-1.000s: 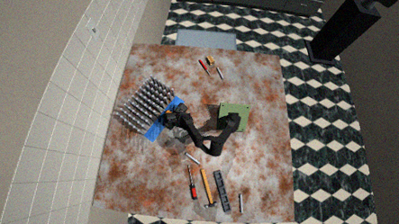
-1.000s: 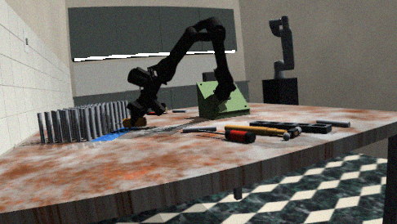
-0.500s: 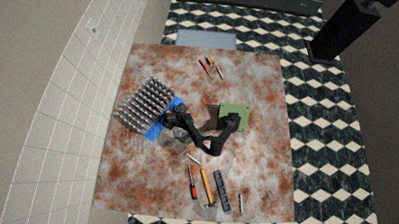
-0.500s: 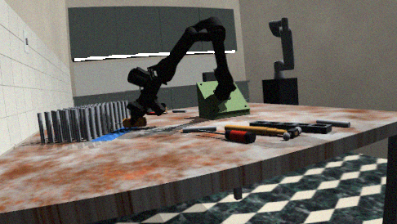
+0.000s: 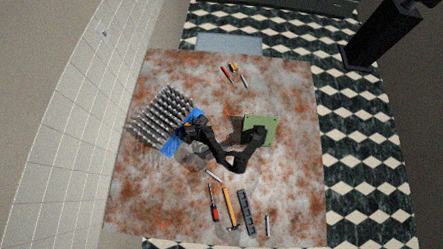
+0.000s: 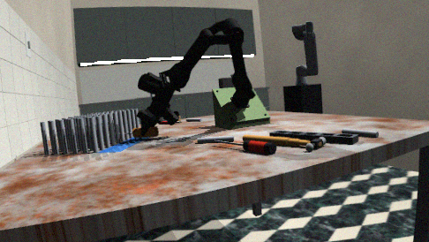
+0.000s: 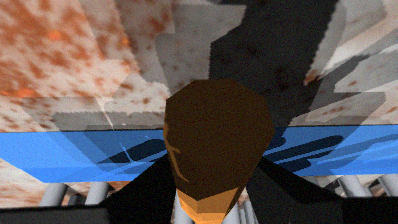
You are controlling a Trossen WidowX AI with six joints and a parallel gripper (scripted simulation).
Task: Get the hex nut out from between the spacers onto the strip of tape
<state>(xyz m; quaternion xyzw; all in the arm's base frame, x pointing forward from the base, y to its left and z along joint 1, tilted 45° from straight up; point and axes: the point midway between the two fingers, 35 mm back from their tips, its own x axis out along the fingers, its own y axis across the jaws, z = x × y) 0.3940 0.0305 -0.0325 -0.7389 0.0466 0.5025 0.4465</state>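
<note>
- Seen from above, the claw (image 5: pixel 187 130) is clamped on the hook pick (image 5: pixel 184 126), only a speck of whose orange-brown handle shows, and sits over the blue strip of tape (image 5: pixel 173 144) on the worktop (image 5: pixel 275 200). The block of standing spacers (image 5: pixel 160 115) lies just to the left of the strip, so the nut's hiding place is left of the claw. The hex nut itself cannot be made out among the spacers here.
- From the side view, the arm reaches down from its green base (image 6: pixel 234 110) to the near end of the spacer rows (image 6: pixel 88 132). The handle (image 6: pixel 146 131) hangs low, just above the strip (image 6: pixel 116 147), and seems to lie roughly level, its long axis pointing into the rows. The hook tip is hidden.
- From the wrist view, the butt of the handle (image 7: pixel 217 140) fills the middle, pinched between the two dark fingers. The strip (image 7: pixel 55 155) runs across behind it, with spacer tops (image 7: pixel 52 194) along the lower edge. I judge the coming pull must run along the handle's axis, from the rows towards the strip; no nut shows.
</note>
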